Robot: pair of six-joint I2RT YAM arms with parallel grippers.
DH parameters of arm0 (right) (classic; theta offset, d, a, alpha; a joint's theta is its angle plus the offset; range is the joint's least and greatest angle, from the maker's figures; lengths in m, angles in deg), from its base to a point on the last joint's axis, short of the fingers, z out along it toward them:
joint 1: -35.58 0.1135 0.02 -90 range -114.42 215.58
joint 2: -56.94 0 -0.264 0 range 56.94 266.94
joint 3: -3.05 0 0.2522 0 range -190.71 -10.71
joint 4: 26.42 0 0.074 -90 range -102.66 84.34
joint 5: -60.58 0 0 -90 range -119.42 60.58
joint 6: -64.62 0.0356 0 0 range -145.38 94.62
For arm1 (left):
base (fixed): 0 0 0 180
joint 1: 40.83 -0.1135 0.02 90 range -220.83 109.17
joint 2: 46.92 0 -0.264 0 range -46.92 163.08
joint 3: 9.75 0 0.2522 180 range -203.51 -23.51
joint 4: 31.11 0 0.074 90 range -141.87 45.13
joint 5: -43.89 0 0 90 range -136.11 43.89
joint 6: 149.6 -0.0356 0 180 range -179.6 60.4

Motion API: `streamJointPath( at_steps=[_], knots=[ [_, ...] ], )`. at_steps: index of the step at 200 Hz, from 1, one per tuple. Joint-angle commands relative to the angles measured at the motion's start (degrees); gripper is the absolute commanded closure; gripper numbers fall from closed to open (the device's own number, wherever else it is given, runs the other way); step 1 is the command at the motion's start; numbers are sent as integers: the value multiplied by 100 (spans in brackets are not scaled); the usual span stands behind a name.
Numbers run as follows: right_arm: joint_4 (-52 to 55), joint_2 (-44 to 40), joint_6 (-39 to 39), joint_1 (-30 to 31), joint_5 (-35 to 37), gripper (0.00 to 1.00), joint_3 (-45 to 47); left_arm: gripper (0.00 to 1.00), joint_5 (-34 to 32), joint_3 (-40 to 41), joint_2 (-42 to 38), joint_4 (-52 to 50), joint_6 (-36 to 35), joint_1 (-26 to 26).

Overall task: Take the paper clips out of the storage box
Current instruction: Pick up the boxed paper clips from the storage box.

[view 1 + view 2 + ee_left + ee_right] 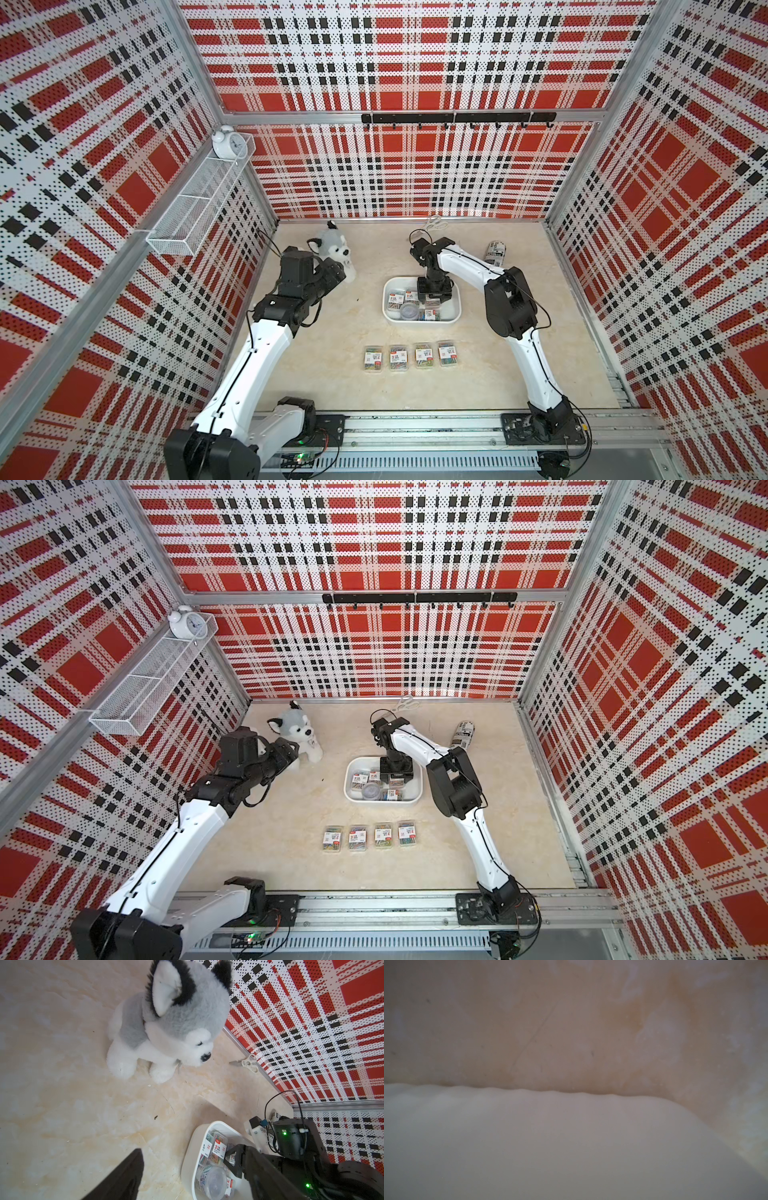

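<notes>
1. The storage box (415,321) sits on the beige table. Inside it are a round clear tub (409,311) and several cases of paper clips (396,298), some of them hidden under the right arm.
2. 4 more cases of paper clips (398,358) lie flat in a row outside the box, on its robot-facing side. They are clear of its wall and of each other.
3. The right gripper (434,300) points down into the back half of the box. Its fingers are parted, but its wrist covers the fingertips from above, and the right wrist view shows only a blurred white wall and the table, so I cannot tell whether it is clamped on a case.
4. The left gripper (185,1154) hangs well apart from the box, on the side of the robot's left arm. Its fingers are spread with nothing between them.
5. A plush dog (332,249) sits just past that gripper.
6. A printed cylinder (496,251) lies beyond the box's far right corner.
7. Scissors (436,224) lie behind the box, by the back wall.
</notes>
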Motion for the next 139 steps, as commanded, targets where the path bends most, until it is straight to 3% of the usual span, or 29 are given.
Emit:
streamJointPath(
  at_steps=[1,44,139],
  knots=[
    [47,34,113,30,147,39,-159,20,68,-84,64,111,-139,-52],
    [109,-50,121,30,235,46,-196,20,120,-30,85,191,-147,-61],
    [977,-1002,267,65,479,47,-1057,20,323,25,232,408,-233,-69]
  ],
)
